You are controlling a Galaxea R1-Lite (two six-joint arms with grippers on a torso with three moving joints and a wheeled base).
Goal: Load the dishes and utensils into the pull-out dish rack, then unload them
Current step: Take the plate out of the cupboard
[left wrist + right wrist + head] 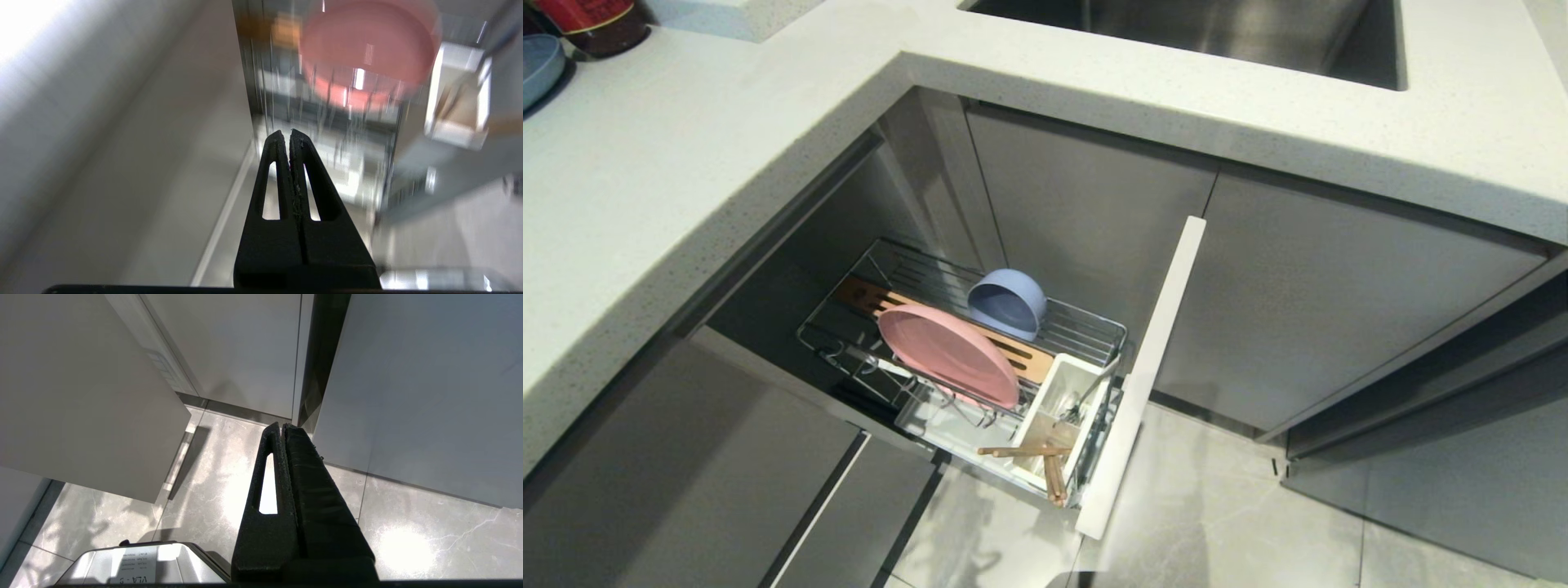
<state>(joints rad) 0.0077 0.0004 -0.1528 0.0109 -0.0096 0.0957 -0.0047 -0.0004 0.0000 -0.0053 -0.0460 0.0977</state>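
Countertop [686, 180] edge doesn't hide dish rack [1094, 331] rear.

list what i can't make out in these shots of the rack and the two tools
- Spoon: head view, only a thin grey handle shows in the white cutlery box; its bowl is hidden by the box walls.
- Pink plate: left wrist view, motion blur smears it and the rack wires.
- Blue-grey dish: head view, cut off by the left edge.
- Left tool and right tool: neither appears in the head view.
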